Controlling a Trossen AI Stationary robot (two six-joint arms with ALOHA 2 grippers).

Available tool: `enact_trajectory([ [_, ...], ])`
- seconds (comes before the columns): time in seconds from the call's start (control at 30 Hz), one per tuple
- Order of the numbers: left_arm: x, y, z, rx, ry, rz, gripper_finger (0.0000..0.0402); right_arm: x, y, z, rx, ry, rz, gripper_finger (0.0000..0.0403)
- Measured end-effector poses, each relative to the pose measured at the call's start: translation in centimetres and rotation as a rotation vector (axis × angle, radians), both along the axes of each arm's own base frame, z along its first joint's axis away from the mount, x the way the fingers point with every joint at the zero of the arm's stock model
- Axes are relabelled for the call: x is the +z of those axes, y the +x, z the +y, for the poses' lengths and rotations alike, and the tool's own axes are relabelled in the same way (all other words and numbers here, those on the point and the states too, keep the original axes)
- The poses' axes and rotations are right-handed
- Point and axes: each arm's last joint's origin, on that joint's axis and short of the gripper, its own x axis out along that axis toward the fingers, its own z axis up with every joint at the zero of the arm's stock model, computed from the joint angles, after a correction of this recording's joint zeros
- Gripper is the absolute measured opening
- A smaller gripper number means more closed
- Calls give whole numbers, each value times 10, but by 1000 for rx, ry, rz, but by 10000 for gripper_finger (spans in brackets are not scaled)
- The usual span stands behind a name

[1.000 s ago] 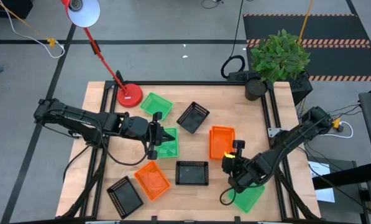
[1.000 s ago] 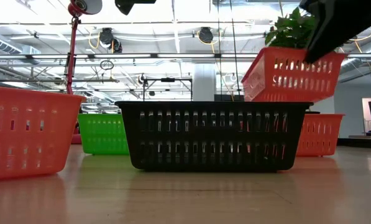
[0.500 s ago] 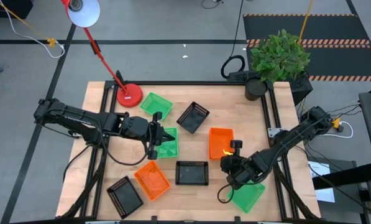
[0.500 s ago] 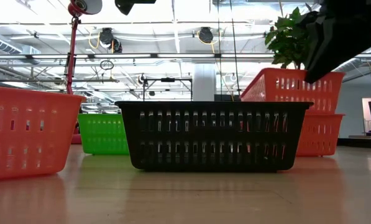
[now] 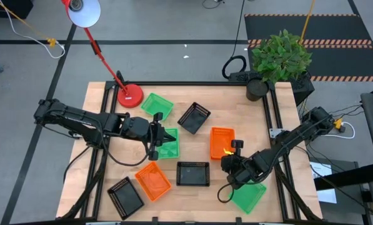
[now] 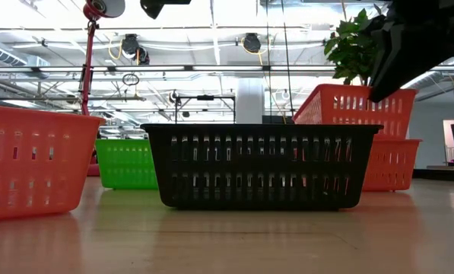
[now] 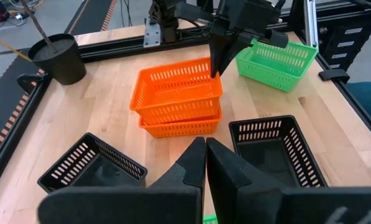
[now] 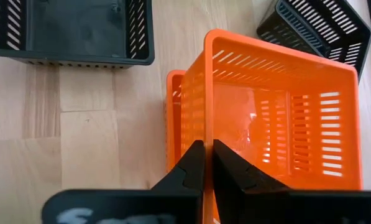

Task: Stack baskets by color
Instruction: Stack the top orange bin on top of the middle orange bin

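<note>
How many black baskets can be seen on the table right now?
3: one black basket at the table's far middle, one at the near middle, and one at the near left corner. None looks hidden.

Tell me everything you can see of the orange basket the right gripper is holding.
The upper orange basket is a small rectangular open-topped tub of glossy orange plastic, with slotted mesh walls and a smooth floor, and it is empty. It sits nested in a second orange basket, slightly tilted and riding high, so not fully seated. The pair stands on the table's right half, between the black basket and the green basket. The right gripper is shut on its rim on one short side.
</note>
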Motion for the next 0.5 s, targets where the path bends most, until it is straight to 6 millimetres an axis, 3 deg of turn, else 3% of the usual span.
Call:
enact_trajectory([
  [0.5, 0, 0, 0, 4, -7, 0, 17, 0, 1, 0, -28, 19, -19, 67],
])
